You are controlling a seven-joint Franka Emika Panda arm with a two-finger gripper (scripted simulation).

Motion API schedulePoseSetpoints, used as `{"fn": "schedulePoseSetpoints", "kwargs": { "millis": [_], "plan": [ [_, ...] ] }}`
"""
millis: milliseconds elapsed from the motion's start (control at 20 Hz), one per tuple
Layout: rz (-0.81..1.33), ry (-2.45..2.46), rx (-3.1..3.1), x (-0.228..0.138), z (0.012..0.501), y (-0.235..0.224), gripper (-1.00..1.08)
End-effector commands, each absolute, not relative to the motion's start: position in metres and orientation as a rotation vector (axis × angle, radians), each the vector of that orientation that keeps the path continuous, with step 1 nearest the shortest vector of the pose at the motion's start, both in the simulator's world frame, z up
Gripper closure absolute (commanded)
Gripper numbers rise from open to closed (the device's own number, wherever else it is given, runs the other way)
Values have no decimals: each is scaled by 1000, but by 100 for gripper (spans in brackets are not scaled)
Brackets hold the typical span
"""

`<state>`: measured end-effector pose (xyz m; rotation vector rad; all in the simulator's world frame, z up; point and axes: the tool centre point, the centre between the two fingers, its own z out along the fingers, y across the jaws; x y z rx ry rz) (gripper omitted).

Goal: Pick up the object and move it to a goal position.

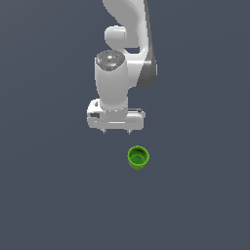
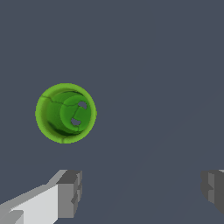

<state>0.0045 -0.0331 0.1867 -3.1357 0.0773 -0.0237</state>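
A flat, dark grey-blue floor fills both views and is the largest thing here; it carries no pattern, marking or writing.

Next in size is the white Panda arm, which comes in from the top edge of the exterior view and ends in a thick white wrist with a grey round cap. No brand name or label can be read on its shell.

Below the wrist sits the white gripper, its broad body crosswise and two short fingertips pointing toward the floor. The jaws stand wide apart with nothing between them; in the wrist view one grey finger pad and the other sit near opposite sides of the picture, with bare floor in the gap.

Smallest is the green cup, bright green at the rim and darker inside, with a couple of small grey patches showing at its bottom in the wrist view. It lies outside the jaws, not touching either finger, a little beyond the fingertips and off toward one finger's side rather than centred in the gap. Nothing stands between the fingers and the cup. It bears no lettering.
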Motion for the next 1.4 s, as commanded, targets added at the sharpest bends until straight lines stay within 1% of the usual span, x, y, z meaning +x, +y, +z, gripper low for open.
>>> {"fn": "schedulePoseSetpoints", "kwargs": {
  "millis": [0,750,1350],
  "plan": [
    [-24,77,-3136,5,187,-33,-20],
    [-24,8,-3136,12,183,-21,-20],
    [61,-293,-3077,38,169,-5,-20]
  ]
}}
